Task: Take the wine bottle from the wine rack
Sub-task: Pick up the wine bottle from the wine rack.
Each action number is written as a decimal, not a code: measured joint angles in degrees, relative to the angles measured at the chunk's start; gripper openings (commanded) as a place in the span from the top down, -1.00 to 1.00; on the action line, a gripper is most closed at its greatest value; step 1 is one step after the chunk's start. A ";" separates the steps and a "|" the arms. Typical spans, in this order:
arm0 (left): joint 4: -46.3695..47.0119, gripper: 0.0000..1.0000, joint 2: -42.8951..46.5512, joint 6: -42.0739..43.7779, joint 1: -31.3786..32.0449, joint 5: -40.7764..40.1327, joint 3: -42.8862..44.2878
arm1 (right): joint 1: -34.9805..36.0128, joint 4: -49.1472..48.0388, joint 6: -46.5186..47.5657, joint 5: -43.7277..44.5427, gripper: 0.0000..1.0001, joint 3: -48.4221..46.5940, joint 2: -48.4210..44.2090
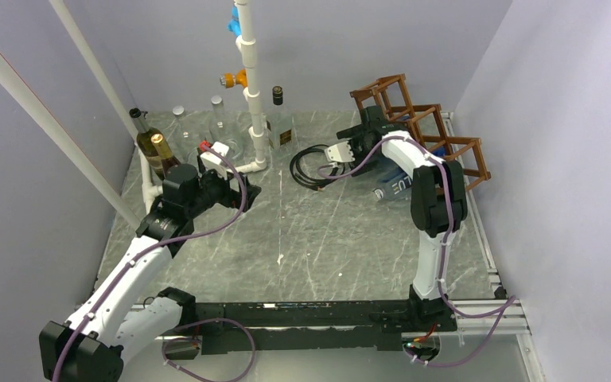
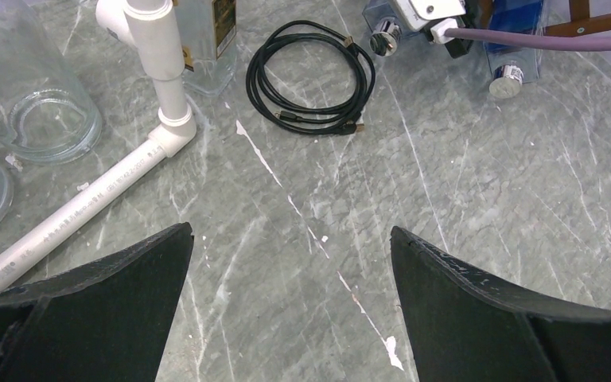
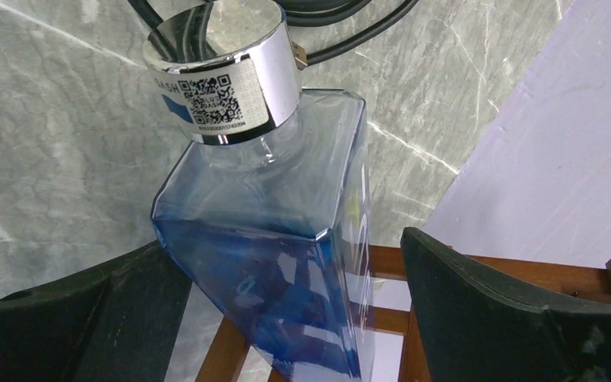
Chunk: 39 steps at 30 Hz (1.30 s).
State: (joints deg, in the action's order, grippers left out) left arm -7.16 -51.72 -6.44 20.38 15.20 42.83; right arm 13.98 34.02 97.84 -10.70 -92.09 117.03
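Note:
The reddish-brown wine rack (image 1: 422, 119) stands at the back right of the table. A blue square glass bottle (image 3: 270, 239) with a silver cap (image 3: 223, 79) lies tilted in the rack (image 3: 221, 358), with its neck pointing out toward the table. My right gripper (image 1: 370, 129) is open and straddles the bottle's body (image 3: 294, 302). Its left finger (image 3: 103, 318) is against the glass and its right finger (image 3: 509, 318) stands clear of it. My left gripper (image 2: 290, 239) is open and empty over bare table at the left (image 1: 243, 191).
A second blue bottle (image 1: 394, 187) lies under my right arm by the rack. A coiled black cable (image 1: 310, 167) lies in front of the rack. A white pipe stand (image 1: 254, 95) and several bottles (image 1: 155, 151) stand at the back left. Walls close in on both sides.

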 measured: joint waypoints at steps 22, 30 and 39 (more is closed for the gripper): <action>0.00 -0.99 -0.39 -0.02 -0.57 0.42 0.00 | 0.24 -4.66 1.01 0.17 0.03 2.12 1.57; 0.00 -0.99 -0.39 -0.02 -0.59 0.42 0.00 | 1.18 -6.10 1.62 1.51 0.73 3.58 0.90; 0.00 -0.99 -0.39 -0.02 -0.70 0.42 0.00 | 3.85 -4.98 -0.04 1.42 0.99 4.81 -1.03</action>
State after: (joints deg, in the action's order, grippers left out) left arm -7.16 -52.12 -6.46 19.68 15.62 42.83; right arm 17.82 29.04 97.80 -9.28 -87.29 116.01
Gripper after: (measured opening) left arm 0.995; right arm 0.686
